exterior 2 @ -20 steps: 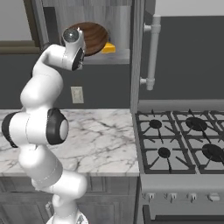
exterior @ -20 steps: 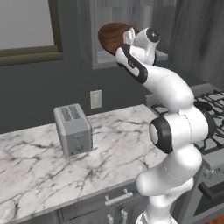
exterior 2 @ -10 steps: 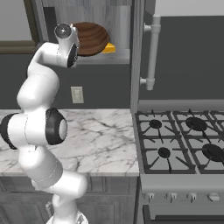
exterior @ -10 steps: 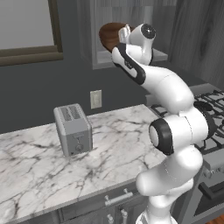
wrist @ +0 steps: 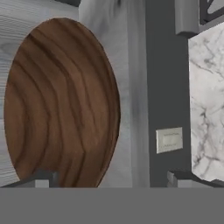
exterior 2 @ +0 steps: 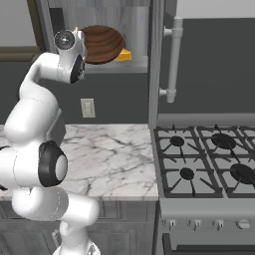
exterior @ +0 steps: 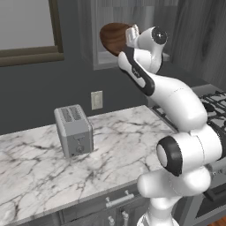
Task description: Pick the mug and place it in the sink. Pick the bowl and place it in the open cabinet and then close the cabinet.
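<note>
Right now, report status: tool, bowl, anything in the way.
Tool open, level with the cabinet shelf. Bowl in the open cabinet, beside a yellow item. Cabinet door not yet closed. Nothing blocking.

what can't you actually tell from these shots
- Whether the bowl rests fully on the cabinet shelf: left base view, the arm's wrist covers its right side.
- The yellow thing behind the bowl: right base view, mostly hidden, too small to name.
- The cabinet door: right base view, seen edge-on.
</note>
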Tool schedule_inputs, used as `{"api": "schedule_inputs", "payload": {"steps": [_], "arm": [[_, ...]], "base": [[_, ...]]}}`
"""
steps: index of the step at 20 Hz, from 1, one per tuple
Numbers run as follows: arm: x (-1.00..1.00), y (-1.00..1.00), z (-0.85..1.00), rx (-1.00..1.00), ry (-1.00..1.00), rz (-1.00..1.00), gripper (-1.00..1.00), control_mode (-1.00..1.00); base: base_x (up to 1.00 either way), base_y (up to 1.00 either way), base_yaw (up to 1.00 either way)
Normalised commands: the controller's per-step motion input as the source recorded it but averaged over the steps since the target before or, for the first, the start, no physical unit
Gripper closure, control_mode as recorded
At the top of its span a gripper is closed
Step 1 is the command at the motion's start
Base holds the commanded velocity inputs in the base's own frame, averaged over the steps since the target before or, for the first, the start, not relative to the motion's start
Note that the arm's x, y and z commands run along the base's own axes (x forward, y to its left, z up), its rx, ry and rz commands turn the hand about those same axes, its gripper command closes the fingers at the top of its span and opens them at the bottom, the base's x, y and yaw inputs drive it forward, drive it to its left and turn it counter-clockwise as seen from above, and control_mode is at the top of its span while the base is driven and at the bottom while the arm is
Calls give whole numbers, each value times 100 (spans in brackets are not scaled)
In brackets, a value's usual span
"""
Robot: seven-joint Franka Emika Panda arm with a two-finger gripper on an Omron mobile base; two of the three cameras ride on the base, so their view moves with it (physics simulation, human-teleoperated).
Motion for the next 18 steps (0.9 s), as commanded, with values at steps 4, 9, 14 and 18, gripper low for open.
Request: {"api": "schedule_inputs", "payload": {"steps": [4, 9, 14, 18], "arm": [[-62, -27, 14, 0, -1, 0, -100, -100], [-66, -15, 32, 2, 8, -5, -100, -100], [-71, -16, 19, 1, 15, -7, -100, -100], [-82, -37, 0, 0, 7, -9, -100, -100]], "base": [[0, 0, 0], [0, 0, 0], [0, 0, 0], [0, 0, 0]]}}
